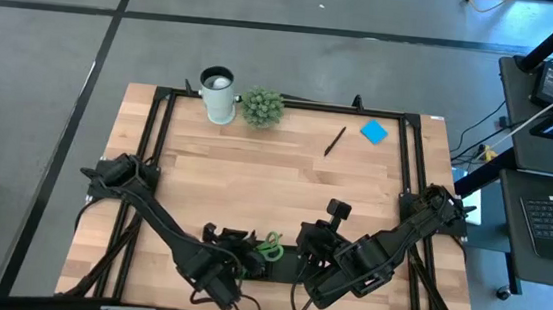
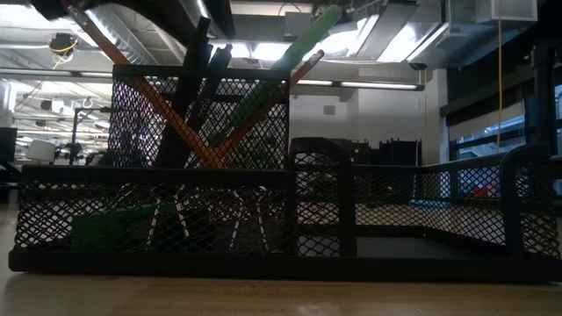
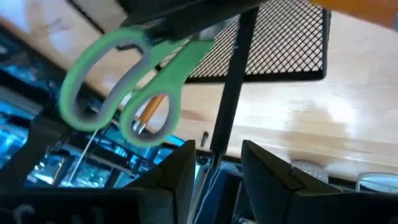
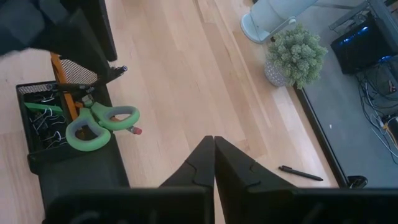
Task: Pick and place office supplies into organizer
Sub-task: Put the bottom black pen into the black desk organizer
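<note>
the organizer is seen as a black wire-mesh box with rounded rim bars, a tall pen cup at one end and lower open compartments beside it; it sits at the near edge of the table, between the two arms. the green-handled scissors stand in the tall compartment with their smooth plastic loops, lined in grey, sticking out over the rim, and orange pencils and dark pens are crossed in the same cup. small wire binder clips and a flat green eraser are seen through the mesh in the low compartment next to it. the left gripper is held just beside the scissor loops, its dark angular fingers parted with nothing between them. the right gripper is held above the table near the organizer, its pointed fingers pressed together and empty. well apart, toward the far right corner, a blue square sticky-note pad and one black pen lie on the bare wood. the table is made of pale glossy planks framed in black rails; a white cylindrical cup and a small bushy potted plant are set at its far edge. grey floor with dark seams surrounds it, and ceiling strip lights are seen beyond the mesh.
</note>
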Action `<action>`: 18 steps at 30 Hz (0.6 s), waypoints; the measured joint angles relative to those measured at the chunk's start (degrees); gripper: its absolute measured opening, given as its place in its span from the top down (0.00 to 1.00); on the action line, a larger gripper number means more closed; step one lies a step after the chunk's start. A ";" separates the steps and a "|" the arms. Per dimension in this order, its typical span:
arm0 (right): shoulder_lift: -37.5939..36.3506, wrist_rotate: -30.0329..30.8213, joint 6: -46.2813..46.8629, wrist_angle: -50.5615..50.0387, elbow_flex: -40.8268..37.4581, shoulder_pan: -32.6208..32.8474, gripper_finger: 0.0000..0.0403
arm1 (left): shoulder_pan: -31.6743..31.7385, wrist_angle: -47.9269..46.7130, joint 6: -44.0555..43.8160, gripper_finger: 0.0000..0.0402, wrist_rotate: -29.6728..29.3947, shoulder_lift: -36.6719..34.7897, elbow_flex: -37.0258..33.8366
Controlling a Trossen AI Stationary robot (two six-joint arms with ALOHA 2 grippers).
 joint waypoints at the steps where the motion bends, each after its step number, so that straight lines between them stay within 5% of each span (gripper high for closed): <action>1: 0.00 0.00 -0.02 -0.01 0.00 0.00 0.97 | -0.11 -0.05 -1.02 0.69 -0.32 -0.38 0.00; 8: 0.02 0.00 -1.05 -0.03 0.00 0.00 0.97 | -1.25 -0.14 -22.03 0.65 -0.81 -4.27 0.00; 13: 0.02 -0.02 -1.51 -0.02 0.00 -0.02 0.97 | -1.08 -1.16 -62.34 0.67 1.04 -8.38 0.00; 18: 0.02 -0.04 -1.54 0.04 0.00 0.00 0.97 | 2.38 -3.91 -103.69 0.70 11.76 -11.92 0.00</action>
